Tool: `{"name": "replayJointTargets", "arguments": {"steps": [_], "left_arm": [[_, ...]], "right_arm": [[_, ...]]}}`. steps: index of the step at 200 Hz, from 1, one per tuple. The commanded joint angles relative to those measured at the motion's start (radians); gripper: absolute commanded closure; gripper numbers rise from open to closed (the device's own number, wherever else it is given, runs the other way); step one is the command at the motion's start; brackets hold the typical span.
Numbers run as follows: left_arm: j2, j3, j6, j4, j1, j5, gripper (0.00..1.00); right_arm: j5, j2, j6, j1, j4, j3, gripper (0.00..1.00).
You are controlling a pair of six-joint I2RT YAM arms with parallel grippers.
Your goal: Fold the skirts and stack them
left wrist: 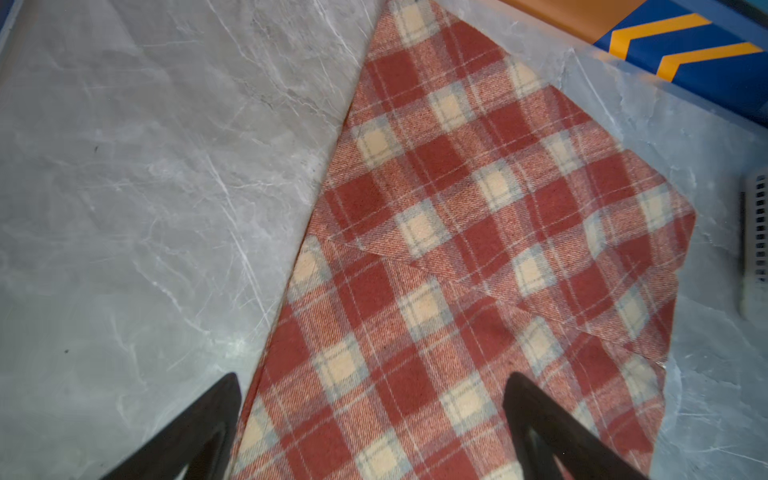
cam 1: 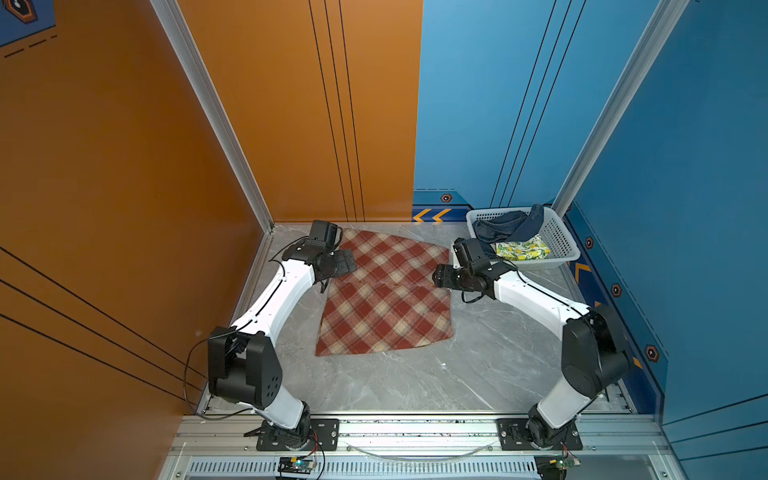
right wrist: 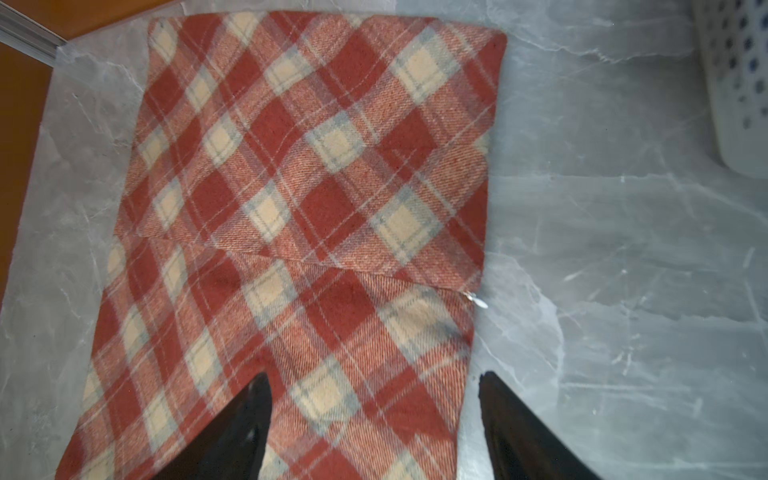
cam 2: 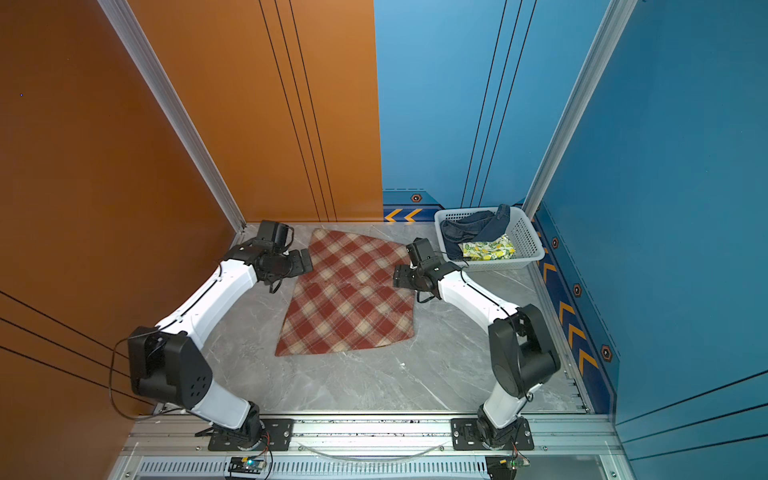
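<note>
While the plaid skirt [cam 1: 384,295] lies flat on the grey marble table [cam 1: 415,382], both grippers stand at its two sides, about at the middle of its length. In both top views the long axis of the skirt runs from the near side of the table to the far side, leaning a little to the right at the far end. The wide edge points to the near side. The far part is narrower and is folded over onto the near part, and the edge of this flap crosses the cloth from side to side, about halfway.

The left gripper [cam 1: 347,262] is at the left edge of the skirt, with its jaws spread wide and nothing between them. In the left wrist view one finger [left wrist: 199,432] is over the bare table and the second one over the plaid cloth. The right gripper [cam 1: 441,276] is at the right edge, its jaws also apart and holding nothing. The fingers do not touch the cloth.

The white basket [cam 1: 561,237] stands in the far right corner of the table, apart from the plaid skirt. Inside it the denim skirt [cam 1: 505,226] lies crumpled at the far side, and one part of it hangs over the far rim. The lemon skirt [cam 1: 523,248] lies beside it at the near side of the basket.
</note>
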Motion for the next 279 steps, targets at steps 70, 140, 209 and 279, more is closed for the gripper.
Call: {"name": "replayJointTargets", "arguments": {"steps": [70, 140, 209, 279], "left_arm": [[0.068, -0.226, 0.017, 0.135, -0.184, 0.007, 0.02], [0.061, -0.461, -0.054, 0.234, -0.241, 0.022, 0.03], [-0.027, -0.605, -0.125, 0.24, -0.29, 0.053, 0.04], [-0.263, -0.808, -0.238, 0.208, -0.364, 0.036, 0.05]], "right_arm": [[-0.037, 0.231, -0.07, 0.022, 0.039, 0.102, 0.34], [0.001, 0.228, -0.08, 0.056, 0.051, 0.007, 0.35], [0.029, 0.148, -0.071, 0.091, 0.059, -0.159, 0.34], [0.073, -0.052, -0.024, 0.149, 0.063, -0.389, 0.34]]}}
